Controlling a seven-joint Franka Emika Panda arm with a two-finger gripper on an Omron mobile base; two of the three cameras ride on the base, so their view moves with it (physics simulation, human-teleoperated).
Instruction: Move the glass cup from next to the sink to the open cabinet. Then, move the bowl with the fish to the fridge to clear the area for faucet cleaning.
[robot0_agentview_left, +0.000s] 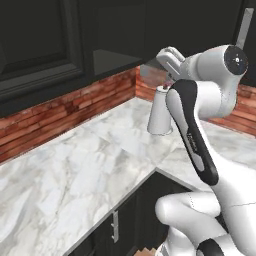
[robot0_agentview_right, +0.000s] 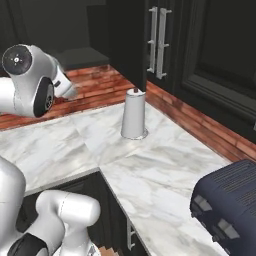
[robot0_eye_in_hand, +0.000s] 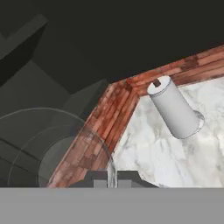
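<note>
Gripping glass cup (robot0_eye_in_hand: 57, 148), jaws shut on its rim.

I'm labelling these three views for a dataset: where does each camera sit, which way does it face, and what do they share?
Left base view: behind the arm to its left, facing the marble corner counter; white arm at right.
Right base view: behind the arm to its right, facing that corner and a dark blue toaster; arm at left.
Hand view: on the hand, rolled, facing the brick corner through the translucent glass cup.
Shared by all: the white paper towel roll.
</note>
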